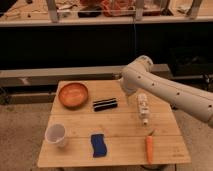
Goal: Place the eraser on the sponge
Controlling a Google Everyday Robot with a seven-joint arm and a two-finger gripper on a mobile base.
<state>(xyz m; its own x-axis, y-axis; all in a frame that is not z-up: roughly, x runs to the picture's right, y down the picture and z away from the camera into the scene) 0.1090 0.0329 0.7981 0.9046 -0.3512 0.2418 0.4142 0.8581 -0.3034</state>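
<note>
The eraser (105,104), a black block with thin white stripes, lies flat in the middle of the wooden table (75,152), free of any grip. The sponge (98,145), a bright blue pad, lies nearer the front edge, below and slightly left of the eraser. My white arm (165,92) reaches in from the right, and its bend (136,75) hangs over the table's back right part, just right of the eraser. My gripper is partly hidden behind that bend. Nothing hangs from the arm, and every object rests on the table.
An orange bowl (73,94) sits at the back left and a white cup (55,134) at the front left. A white bottle-like tube (143,107) lies right of the eraser, and a carrot (149,148) lies at the front right. A dark shelf unit stands behind the table.
</note>
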